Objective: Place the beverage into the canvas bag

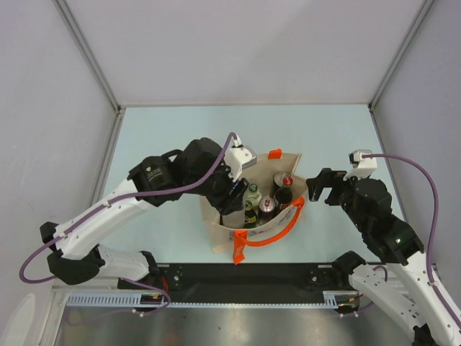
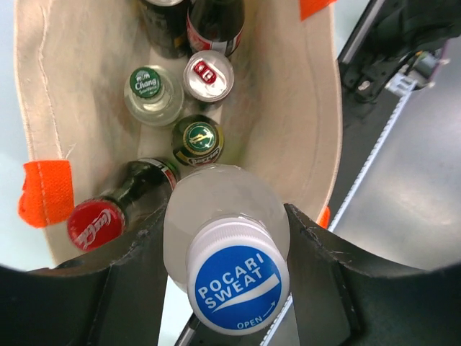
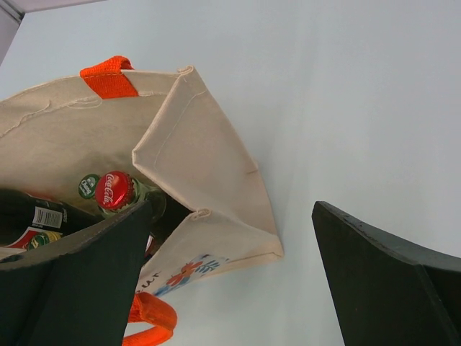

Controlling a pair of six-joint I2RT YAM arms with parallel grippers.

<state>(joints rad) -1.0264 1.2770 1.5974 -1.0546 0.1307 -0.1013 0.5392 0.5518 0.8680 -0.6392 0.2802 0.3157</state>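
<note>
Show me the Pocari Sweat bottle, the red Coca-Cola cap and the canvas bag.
Pocari Sweat bottle (image 2: 238, 288): left wrist view, on its blue cap.
red Coca-Cola cap (image 3: 117, 189): right wrist view, middle of the cap.
canvas bag (image 3: 209, 173): right wrist view, on its folded end wall.

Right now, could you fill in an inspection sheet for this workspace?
Surface: pale blue-green tabletop, bag standing on it.
Job's things: beige canvas bag with orange handles, open; clear plastic Pocari Sweat bottle with blue cap, held over the opening.
Clutter: inside the bag, red-capped Coca-Cola bottle, green-capped Chang bottle, silver can, more bottles.
Grippers: left gripper shut on that bottle; right gripper open, empty, beside the bag.
Cables: purple cables along both arms.
Surroundings: pale grey enclosure walls; black rail at near edge.
</note>
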